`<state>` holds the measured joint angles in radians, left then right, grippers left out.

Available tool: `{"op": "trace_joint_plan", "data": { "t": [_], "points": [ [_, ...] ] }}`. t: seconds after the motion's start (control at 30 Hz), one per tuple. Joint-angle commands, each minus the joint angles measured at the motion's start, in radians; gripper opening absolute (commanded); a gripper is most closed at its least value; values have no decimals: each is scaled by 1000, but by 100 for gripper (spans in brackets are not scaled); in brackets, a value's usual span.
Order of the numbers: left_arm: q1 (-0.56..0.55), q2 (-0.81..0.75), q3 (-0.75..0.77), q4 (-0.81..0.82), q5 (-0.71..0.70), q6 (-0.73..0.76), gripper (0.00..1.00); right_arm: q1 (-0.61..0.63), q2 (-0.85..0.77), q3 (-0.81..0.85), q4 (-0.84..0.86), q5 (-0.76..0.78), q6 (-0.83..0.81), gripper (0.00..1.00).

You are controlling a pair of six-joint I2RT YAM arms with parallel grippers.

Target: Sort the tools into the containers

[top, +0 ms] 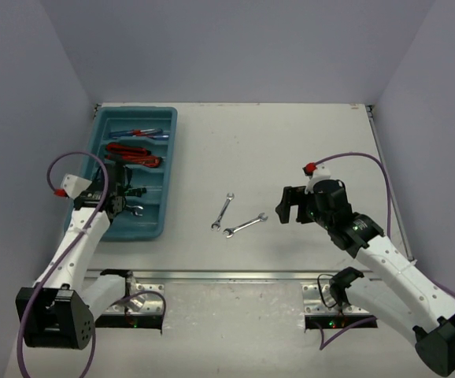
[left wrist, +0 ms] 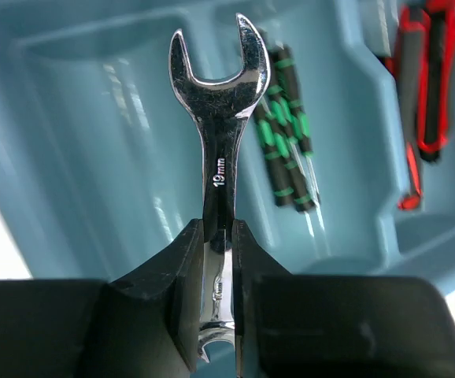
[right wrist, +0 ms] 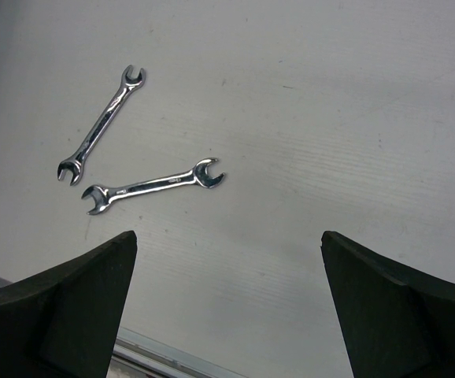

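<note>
My left gripper (top: 123,203) is shut on a silver open-end wrench (left wrist: 220,118) and holds it over the near end of the teal tray (top: 157,169). The same wrench (top: 135,210) shows in the top view. In the tray lie black-green screwdrivers (left wrist: 284,130), red-and-black utility knives and blue/red screwdrivers (top: 141,133). Two silver wrenches (top: 223,210) (top: 245,225) lie on the table; they also show in the right wrist view (right wrist: 101,124) (right wrist: 153,186). My right gripper (top: 284,205) is open and empty, hovering right of them (right wrist: 227,248).
A metal rail (top: 235,276) runs along the near table edge in front of the arm bases. Grey walls close the table on three sides. A raised strip (top: 385,173) lines the right edge.
</note>
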<state>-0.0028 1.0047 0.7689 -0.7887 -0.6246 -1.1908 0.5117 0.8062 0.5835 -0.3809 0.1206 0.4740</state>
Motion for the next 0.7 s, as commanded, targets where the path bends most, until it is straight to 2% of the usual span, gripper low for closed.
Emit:
{"op": "trace_joint_plan", "data": {
  "t": [0.0, 0.27, 0.4, 0.5, 0.6, 0.63, 0.67],
  "points": [
    [81, -72, -24, 55, -10, -19, 0, -3, 6, 1, 52, -19, -5, 99],
    [110, -35, -100, 118, 51, -41, 1, -2, 16, 8, 55, -33, -9, 99],
    [112, -18, -93, 118, 79, -34, 13, -3, 12, 15, 64, -47, -8, 99],
    [112, -41, -87, 135, 129, 7, 33, -2, 20, 28, 69, -52, -1, 99],
    [112, -86, -81, 139, 172, 20, 87, -4, 45, 37, 61, -27, 23, 99],
    [113, -101, -77, 139, 179, 26, 99, -4, 56, 45, 62, -27, 27, 99],
    [112, -121, -64, 130, 184, 34, 100, -4, 76, 55, 56, -29, 34, 99]
  ]
}}
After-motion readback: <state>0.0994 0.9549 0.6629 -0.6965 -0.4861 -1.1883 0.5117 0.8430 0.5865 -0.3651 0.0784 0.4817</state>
